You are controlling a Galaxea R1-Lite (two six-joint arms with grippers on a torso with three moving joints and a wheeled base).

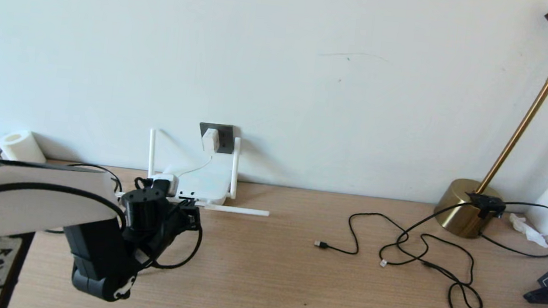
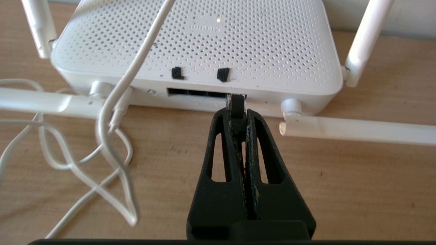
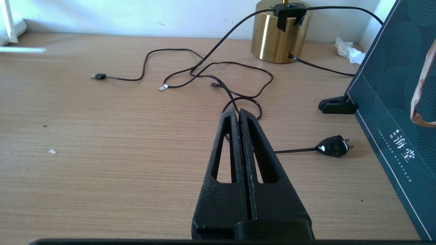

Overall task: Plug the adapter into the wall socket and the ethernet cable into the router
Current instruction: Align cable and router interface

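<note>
- Left wrist view: the left gripper (image 2: 236, 112) is clamped on the ethernet cable (image 2: 235, 104) plug, at the router (image 2: 204, 44) port row.
- The adapter (image 1: 210, 140) sits in the wall socket (image 1: 225, 137).
- The right gripper (image 3: 237, 114) is closed, empty, above the table (image 3: 102, 136).

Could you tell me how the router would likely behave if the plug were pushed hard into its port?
The router looks like a thin, perforated plastic shell, so probably light. It sits loose on the smooth wooden desk, so it may slide back toward the wall. Its antennas would likely swivel if bumped.
</note>
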